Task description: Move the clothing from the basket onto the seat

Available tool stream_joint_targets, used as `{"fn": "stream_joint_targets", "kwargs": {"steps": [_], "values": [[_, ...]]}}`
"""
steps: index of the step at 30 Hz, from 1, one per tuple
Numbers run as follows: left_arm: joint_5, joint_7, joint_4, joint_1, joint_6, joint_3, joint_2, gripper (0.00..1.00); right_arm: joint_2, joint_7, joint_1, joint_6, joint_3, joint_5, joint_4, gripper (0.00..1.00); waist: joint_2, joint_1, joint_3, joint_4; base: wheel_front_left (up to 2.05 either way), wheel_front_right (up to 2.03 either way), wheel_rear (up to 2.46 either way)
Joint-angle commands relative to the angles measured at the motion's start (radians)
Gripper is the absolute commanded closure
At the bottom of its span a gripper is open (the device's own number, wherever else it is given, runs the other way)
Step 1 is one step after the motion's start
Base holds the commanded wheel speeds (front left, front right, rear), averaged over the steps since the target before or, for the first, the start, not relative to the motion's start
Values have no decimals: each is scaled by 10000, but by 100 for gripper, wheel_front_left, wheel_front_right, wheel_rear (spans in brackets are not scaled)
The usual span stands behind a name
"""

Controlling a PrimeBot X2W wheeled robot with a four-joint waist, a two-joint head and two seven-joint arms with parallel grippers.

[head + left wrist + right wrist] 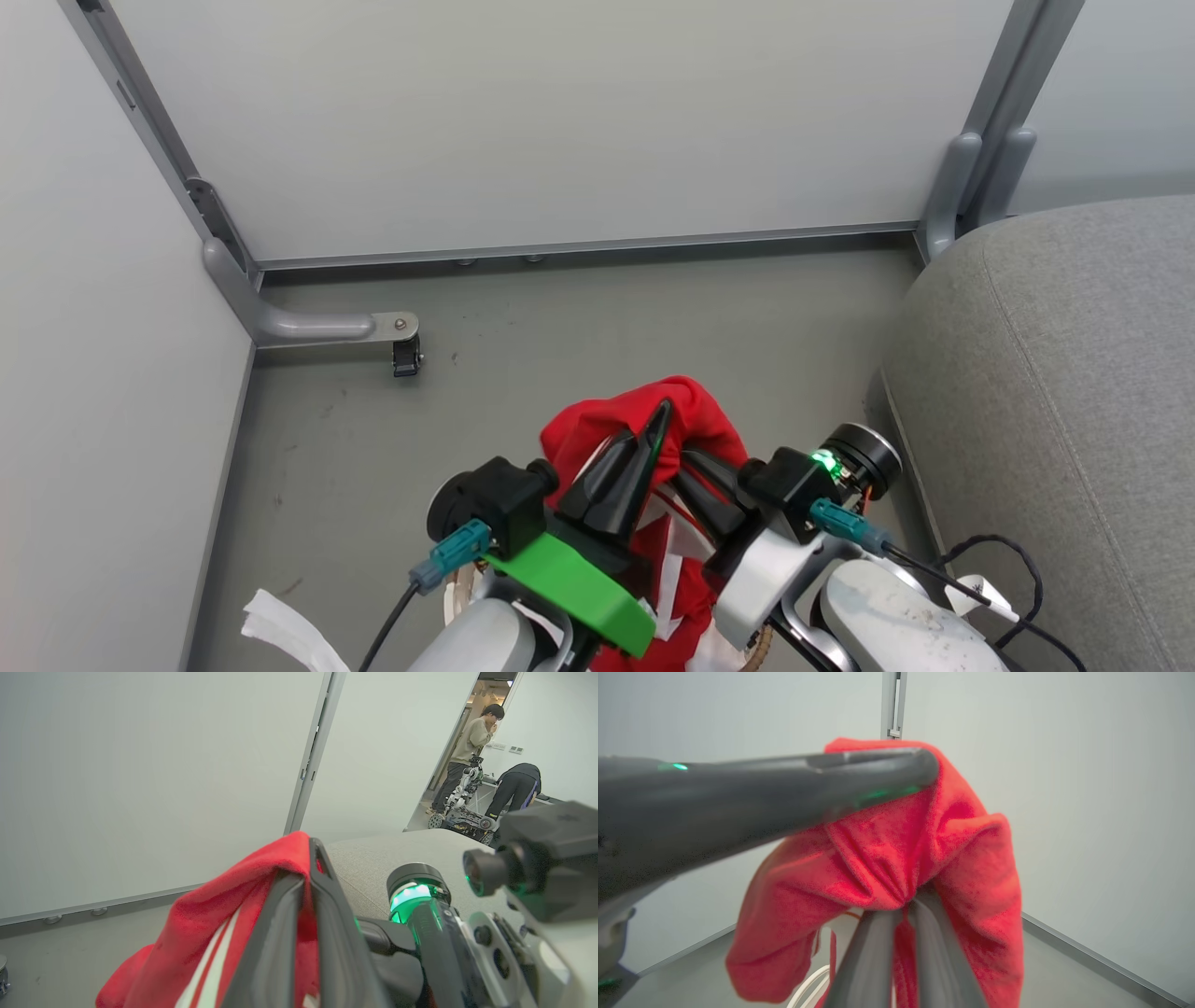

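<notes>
red clothing [689, 411] hung bunched in the air beside the seat's [1055, 373] left edge, pinched tight by both the left fingers [621, 476] and the right fingers [705, 497]. carrying it over looked to need level, matched arms, with the trailing cloth lifted clear first.

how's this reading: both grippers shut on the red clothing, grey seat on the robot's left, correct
Not quite: the head view shows the seat on the robot's right. The left gripper and right gripper are indeed both shut on the red clothing.
</notes>
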State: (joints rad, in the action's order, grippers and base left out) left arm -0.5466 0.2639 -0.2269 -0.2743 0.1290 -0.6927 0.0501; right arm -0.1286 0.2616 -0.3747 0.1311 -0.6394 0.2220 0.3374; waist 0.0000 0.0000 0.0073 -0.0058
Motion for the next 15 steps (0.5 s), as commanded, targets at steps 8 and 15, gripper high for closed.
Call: {"fn": "stream_joint_targets", "kwargs": {"steps": [8, 15], "values": [[294, 36, 128, 149, 32, 481, 7, 0, -76, 26, 584, -8, 324, 173, 143, 100, 0, 0, -31, -245, 0, 0, 0], [535, 7, -65, 303, 32, 676, 10, 0, 28, 39, 891, -8, 744, 174, -58, 100, 0, 0, 94, -1080, 0, 0, 0]]}}
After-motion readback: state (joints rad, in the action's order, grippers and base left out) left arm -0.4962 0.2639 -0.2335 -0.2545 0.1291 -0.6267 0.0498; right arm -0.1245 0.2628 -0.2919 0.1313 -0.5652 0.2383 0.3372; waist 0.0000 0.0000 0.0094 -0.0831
